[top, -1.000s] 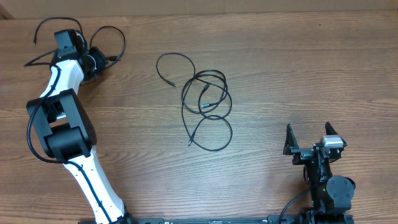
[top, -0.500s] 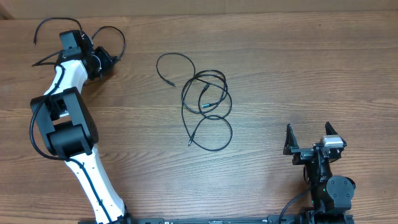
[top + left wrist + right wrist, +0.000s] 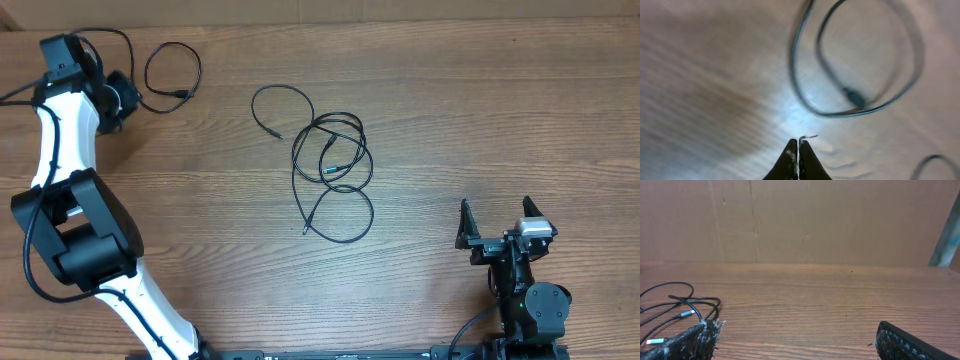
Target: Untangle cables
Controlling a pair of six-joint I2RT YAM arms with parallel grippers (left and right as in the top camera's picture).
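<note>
A tangle of thin black cables point(image 3: 335, 165) lies at the table's middle; its edge shows at the left of the right wrist view point(image 3: 695, 299). One separate black cable point(image 3: 170, 68) lies as a loose loop at the far left, apart from the tangle. It shows blurred in the left wrist view point(image 3: 853, 97) with its plug end inside the loop. My left gripper point(image 3: 120, 95) is just left of that loop; its fingers point(image 3: 798, 146) are shut and empty. My right gripper point(image 3: 497, 225) is open and empty near the front right; its fingers point(image 3: 795, 340) are wide apart.
The wooden table point(image 3: 480, 110) runs to a cardboard wall point(image 3: 815, 220) at the back. The left arm's own thicker black wire point(image 3: 105, 33) arcs above its wrist. The right arm's base point(image 3: 535, 305) stands at the front right edge.
My left arm has swung left, off the looped cable. The loop now lies free on the table to the gripper's right. The right arm and the tangle have not moved.
</note>
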